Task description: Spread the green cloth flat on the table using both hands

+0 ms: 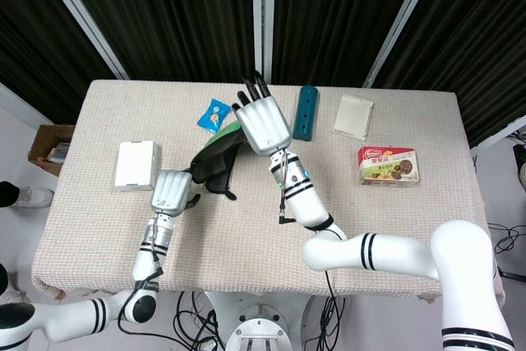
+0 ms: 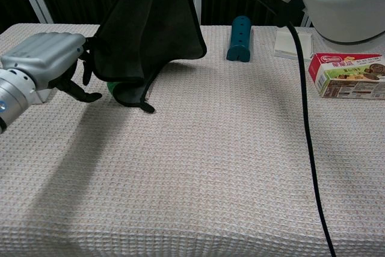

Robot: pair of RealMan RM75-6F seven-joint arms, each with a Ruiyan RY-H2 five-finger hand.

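Observation:
The green cloth (image 1: 215,160), dark on the side facing the cameras, hangs stretched between my two hands above the table (image 1: 271,228). In the chest view the cloth (image 2: 150,34) drapes like a sheet, its lowest fold touching the table at the left. My left hand (image 1: 171,191) grips the cloth's lower left corner; the chest view shows the left hand (image 2: 42,70) low over the table with its fingers curled at the cloth's edge. My right hand (image 1: 263,121) holds the upper right part, raised, with its dark fingers pointing away. The chest view shows parts of both arms.
A white box (image 1: 136,164) lies at the left, a blue snack packet (image 1: 214,114) behind the cloth. A teal block (image 1: 306,111), a white pad (image 1: 353,117) and a red-green carton (image 1: 388,164) sit to the right. A cardboard box (image 1: 51,145) stands off the table's left edge.

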